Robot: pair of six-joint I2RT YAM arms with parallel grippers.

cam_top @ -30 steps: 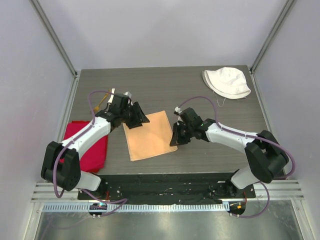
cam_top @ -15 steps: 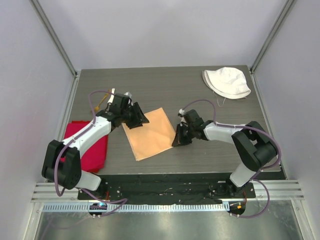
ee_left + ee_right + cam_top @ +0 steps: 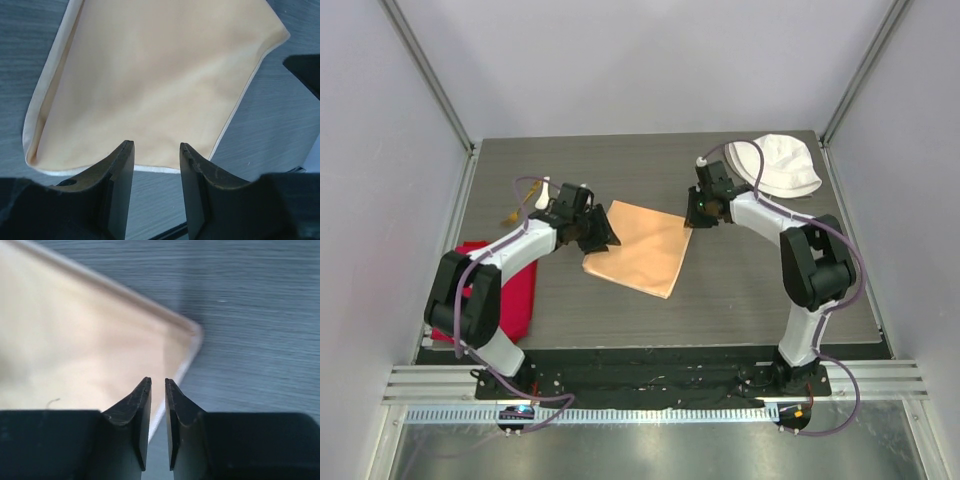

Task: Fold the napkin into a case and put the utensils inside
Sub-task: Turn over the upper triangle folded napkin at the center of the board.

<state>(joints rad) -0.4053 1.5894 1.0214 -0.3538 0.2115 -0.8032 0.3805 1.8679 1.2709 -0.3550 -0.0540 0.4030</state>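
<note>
The peach-orange napkin (image 3: 640,248) lies flat and turned like a diamond in the middle of the table. My left gripper (image 3: 602,236) is at its left corner, open and empty; in the left wrist view the left gripper's tips reach just past the napkin's (image 3: 150,75) near edge, above the cloth. My right gripper (image 3: 697,213) is at the napkin's right corner. In the right wrist view the right gripper (image 3: 157,382) is almost closed, with the napkin's (image 3: 75,340) edge running between the tips. A thin gold fork (image 3: 512,214) and a small white spoon (image 3: 542,186) lie behind the left arm, partly hidden.
A bright red cloth (image 3: 515,295) lies at the left, under the left arm. A white fabric hat (image 3: 778,165) sits at the back right, close behind the right arm. Frame posts stand at the table's back corners.
My right gripper has swung from the napkin's near right side to the back right. The napkin turned with it and its right corner went back. The left gripper barely moved.
</note>
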